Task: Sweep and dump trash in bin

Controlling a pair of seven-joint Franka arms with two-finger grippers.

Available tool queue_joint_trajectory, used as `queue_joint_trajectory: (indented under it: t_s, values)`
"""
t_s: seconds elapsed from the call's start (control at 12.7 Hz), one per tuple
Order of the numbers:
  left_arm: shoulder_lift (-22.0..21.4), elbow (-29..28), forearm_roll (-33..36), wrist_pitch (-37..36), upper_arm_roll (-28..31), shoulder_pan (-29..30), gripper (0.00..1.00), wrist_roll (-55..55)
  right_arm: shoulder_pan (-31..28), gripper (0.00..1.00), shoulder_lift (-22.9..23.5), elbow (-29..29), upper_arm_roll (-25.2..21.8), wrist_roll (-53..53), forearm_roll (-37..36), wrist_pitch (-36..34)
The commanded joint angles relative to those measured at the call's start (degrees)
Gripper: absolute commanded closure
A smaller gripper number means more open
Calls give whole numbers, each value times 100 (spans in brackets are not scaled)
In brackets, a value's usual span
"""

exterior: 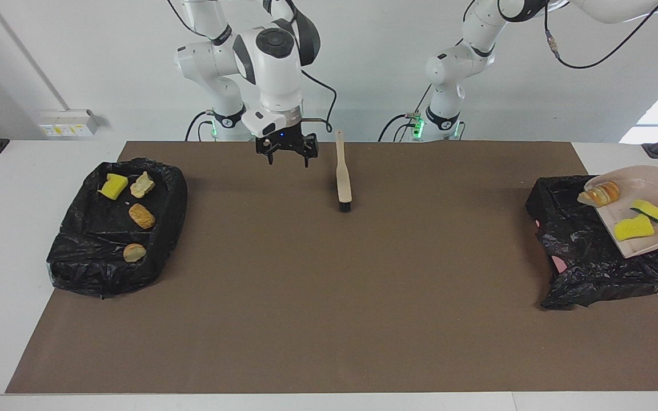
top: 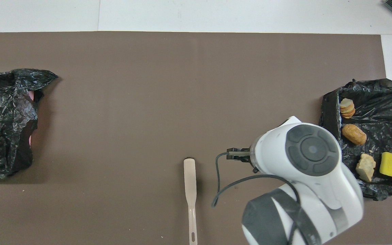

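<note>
Beige plastic dustpan (exterior: 652, 214), tilted, was seen over black-bagged bin (exterior: 592, 251) at left arm's end of brown surface (exterior: 329, 297); left hand out of view. Trash scraps (exterior: 634, 228) lay on pan. Right hand (exterior: 287, 155) hung released above surface, at 9 o'clock of wooden brush (exterior: 342, 177) in facing view. Second black-lined tray (exterior: 115, 240) held more yellow and tan pieces (exterior: 141, 216).

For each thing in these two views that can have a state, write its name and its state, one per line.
Right tool: open, holding nothing, above the mat beside the brush.
Brush: lying flat on the mat, ungripped.
Dustpan: tilted over the black-lined bin, still loaded.
Trash: on the dustpan, undumped.
Second bin: holds four scraps.
</note>
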Motion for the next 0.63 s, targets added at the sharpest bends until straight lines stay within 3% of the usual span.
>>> queue_joint_trajectory:
  t_s: [0.0,0.39,0.55]
  values:
    - [-684,-1012,1106,304,70,-484,100,-1026,-79,0,-232,129,-742,-999,-178,-165]
    - [-791,-848,2566,277,79,-653,100,-1074,-483,0,-136,893,-1509,-2327,-196,-359]
    - [-922,-663,2675,268,53,-653,100,-1039,-492,0,-118,1182,-1755,-2628,-240,-359]
